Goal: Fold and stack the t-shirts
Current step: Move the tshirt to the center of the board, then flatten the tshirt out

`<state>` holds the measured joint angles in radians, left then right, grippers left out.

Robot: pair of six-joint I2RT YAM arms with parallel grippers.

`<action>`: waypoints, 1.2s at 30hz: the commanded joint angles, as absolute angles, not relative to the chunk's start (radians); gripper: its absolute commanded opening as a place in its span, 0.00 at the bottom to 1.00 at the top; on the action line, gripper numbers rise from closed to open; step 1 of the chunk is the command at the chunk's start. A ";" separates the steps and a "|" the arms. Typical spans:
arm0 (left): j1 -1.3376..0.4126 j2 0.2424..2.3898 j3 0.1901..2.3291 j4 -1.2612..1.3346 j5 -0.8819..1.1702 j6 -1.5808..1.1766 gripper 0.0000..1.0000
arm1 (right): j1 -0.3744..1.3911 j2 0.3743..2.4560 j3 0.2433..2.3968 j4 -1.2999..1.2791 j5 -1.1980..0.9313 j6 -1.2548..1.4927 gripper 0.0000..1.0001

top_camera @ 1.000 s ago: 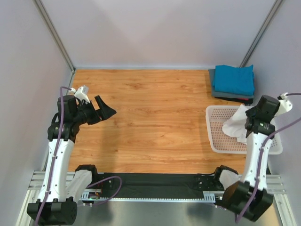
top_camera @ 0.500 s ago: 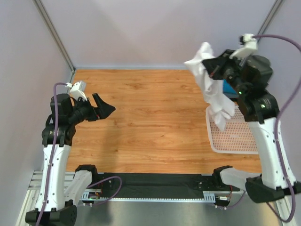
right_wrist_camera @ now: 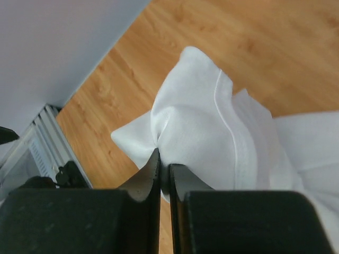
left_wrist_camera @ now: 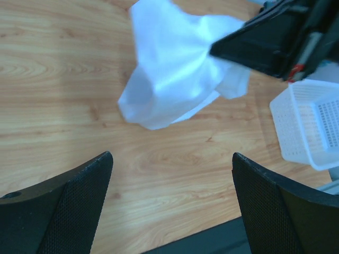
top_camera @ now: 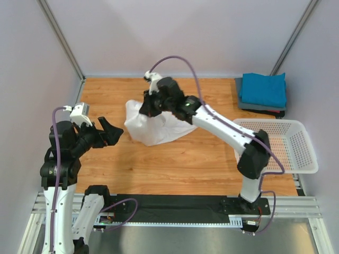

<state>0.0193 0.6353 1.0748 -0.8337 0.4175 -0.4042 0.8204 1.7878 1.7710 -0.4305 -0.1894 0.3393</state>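
- Over the bench (top_camera: 185,159), the right tool (top_camera: 150,105) pinches the white shirt (top_camera: 154,128), just carried from the basket (top_camera: 280,170); its lower folds now seem to rest on wood.
- Left tool (top_camera: 110,130) hangs spread nearby; flattening for folding likely comes next.

The white t-shirt (top_camera: 153,127) is unfolded and bunched, with one gathered edge pinched in the right tool (right_wrist_camera: 164,166). The rest sags in loose folds low over the worktop (top_camera: 180,159), left of centre. The teal t-shirt (top_camera: 263,89) lies neatly folded on top of the folded dark grey t-shirt (top_camera: 254,107) in the far right corner.
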 commanded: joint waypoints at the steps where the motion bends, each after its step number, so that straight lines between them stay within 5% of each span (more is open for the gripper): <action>1: 0.015 0.631 1.100 -0.933 0.336 -0.368 1.00 | 0.914 1.940 1.830 -0.428 -0.245 0.394 0.09; 3: 0.015 0.627 1.094 -0.968 0.279 -0.371 1.00 | 0.958 1.991 1.842 -0.457 -0.284 0.400 0.21; 6: 0.015 0.627 1.085 -0.997 0.236 -0.390 1.00 | 0.971 1.970 1.760 -0.442 -0.270 0.422 0.68; 10: 0.015 0.647 1.069 -1.000 0.230 -0.411 1.00 | 0.943 1.838 1.634 -0.475 -0.135 0.414 0.96; 20: 0.009 0.759 0.957 -0.816 0.258 -0.488 0.97 | 0.643 1.497 1.284 -0.606 -0.002 0.572 1.00; 36: -0.241 1.471 1.207 -0.693 0.002 -0.419 0.86 | 0.506 1.333 1.039 -0.552 0.083 0.597 1.00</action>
